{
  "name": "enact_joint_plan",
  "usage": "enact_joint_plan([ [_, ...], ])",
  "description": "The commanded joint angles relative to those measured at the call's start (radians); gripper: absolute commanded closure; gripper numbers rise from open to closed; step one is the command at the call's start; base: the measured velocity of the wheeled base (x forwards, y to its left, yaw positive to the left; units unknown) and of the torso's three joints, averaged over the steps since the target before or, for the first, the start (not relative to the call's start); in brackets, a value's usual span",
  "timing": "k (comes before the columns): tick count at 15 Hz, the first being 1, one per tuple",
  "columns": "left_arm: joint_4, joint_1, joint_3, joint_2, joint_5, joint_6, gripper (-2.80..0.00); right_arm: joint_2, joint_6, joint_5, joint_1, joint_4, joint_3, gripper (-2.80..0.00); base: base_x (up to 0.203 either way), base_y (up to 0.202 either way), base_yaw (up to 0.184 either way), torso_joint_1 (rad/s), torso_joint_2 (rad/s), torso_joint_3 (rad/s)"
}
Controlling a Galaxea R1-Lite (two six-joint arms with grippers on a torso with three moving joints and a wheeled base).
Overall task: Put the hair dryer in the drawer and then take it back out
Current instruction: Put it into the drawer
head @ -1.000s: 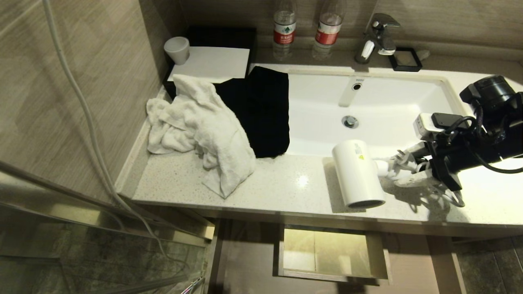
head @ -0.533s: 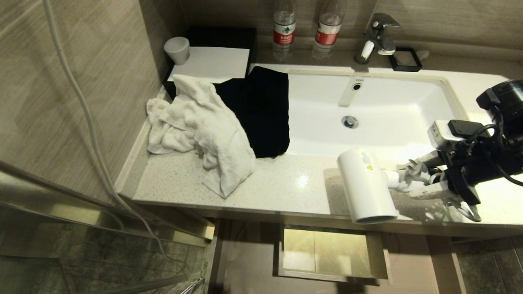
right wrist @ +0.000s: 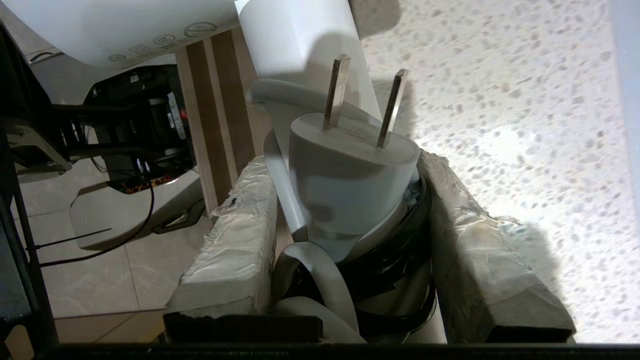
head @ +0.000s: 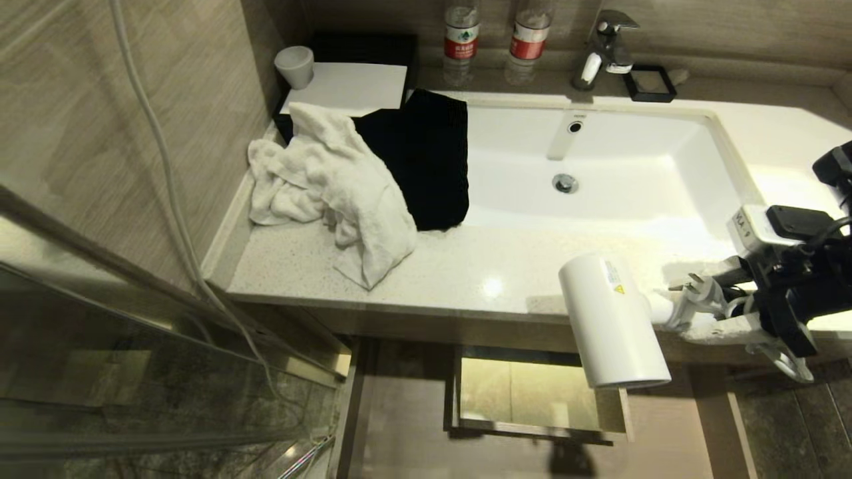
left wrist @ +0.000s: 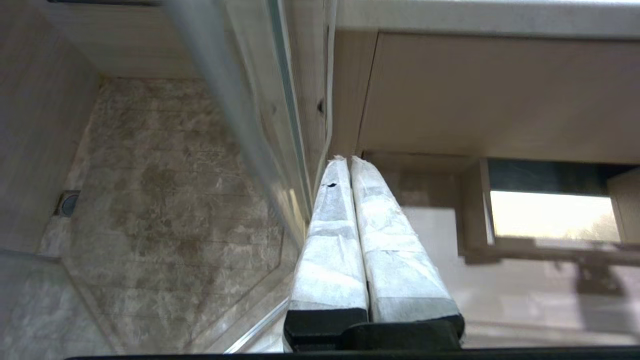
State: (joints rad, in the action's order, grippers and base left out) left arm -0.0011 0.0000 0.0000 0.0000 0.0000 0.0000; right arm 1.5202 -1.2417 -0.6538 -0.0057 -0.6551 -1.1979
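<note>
The white hair dryer hangs level in my right gripper, which is shut on its slim handle together with the wrapped cord. The thick barrel juts past the counter's front edge, above the right part of the open drawer. In the right wrist view the taped fingers clamp the handle, with the white plug standing up between them, prongs outward. My left gripper is parked low beside the cabinet, shut and empty. From there the drawer shows pulled out.
A white towel and a black cloth lie on the speckled counter, left of the sink. The faucet, two bottles and a cup stand at the back. A glass partition is at the left.
My right gripper has carried the hair dryer from the counter toward the front and right; its barrel now overhangs the edge above the drawer. The whole view has also shifted.
</note>
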Motion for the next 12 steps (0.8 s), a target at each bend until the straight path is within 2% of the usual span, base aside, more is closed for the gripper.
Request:
enact_joint_plan([
  [1, 0.000, 0.000, 0.001, -0.001, 0.000, 0.000, 0.00, -0.042, -0.010, -0.004, 0.000, 0.001, 0.018, 0.00, 0.000, 0.000, 0.000, -0.329, 0.19, -0.139],
  [6, 0.000, 0.000, 0.000, -0.002, 0.000, 0.000, 0.00, -0.073, -0.007, -0.003, 0.000, -0.002, 0.049, 0.00, 0.000, 0.000, 0.000, -0.308, 0.14, -0.171],
  [12, 0.000, 0.000, 0.000, 0.000, 0.000, 0.000, 0.00, -0.100, 0.064, -0.003, 0.000, 0.005, 0.080, 0.00, 0.000, 0.000, 0.000, -0.276, 0.06, -0.217],
])
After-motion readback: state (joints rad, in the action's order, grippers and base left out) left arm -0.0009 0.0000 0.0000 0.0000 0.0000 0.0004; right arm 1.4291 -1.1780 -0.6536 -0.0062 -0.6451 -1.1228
